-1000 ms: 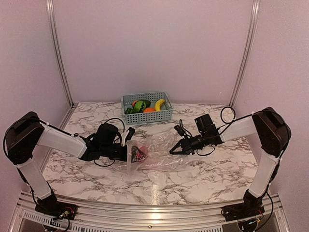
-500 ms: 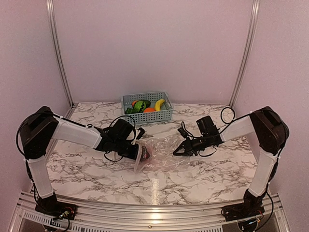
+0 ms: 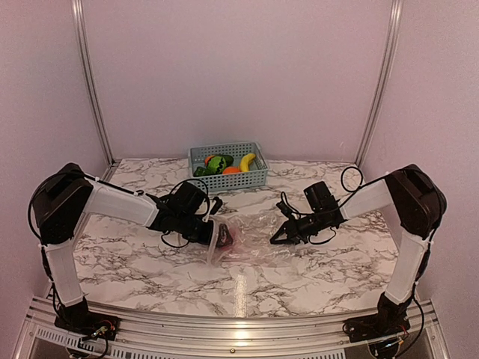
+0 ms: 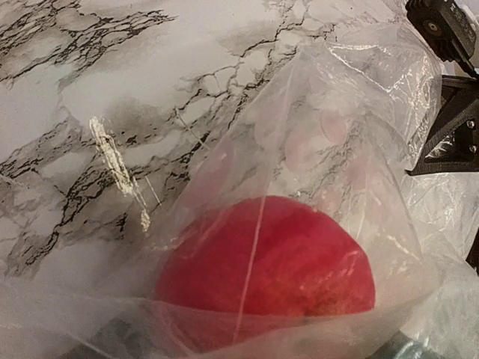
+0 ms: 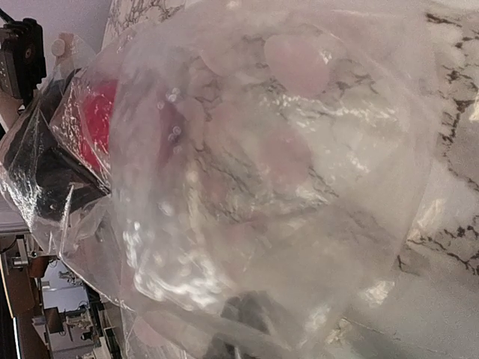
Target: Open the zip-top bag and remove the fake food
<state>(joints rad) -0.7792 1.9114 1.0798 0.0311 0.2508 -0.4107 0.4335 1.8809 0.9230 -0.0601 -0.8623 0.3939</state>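
Note:
The clear zip-top bag [image 3: 251,238] lies crumpled on the marble table between my two grippers. A red round fruit [image 3: 230,236] sits inside it near the left end; it shows large through the plastic in the left wrist view [image 4: 277,262] and at the left edge of the right wrist view [image 5: 93,123]. My left gripper [image 3: 211,229] is opening at the bag's left edge. My right gripper [image 3: 280,234] is shut on the bag's right end. Plastic [image 5: 284,149] covers both grippers' fingers in the wrist views.
A light blue slatted basket [image 3: 254,179] stands at the back centre, holding a yellow banana [image 3: 248,161], a green pepper [image 3: 218,163] and an orange fruit [image 3: 232,170]. Walls enclose the table at the left, back and right.
My left gripper has moved right and a little away, and the bag's left edge and the red fruit have shifted right too. The bag has bunched up shorter. My right gripper has shifted slightly right.

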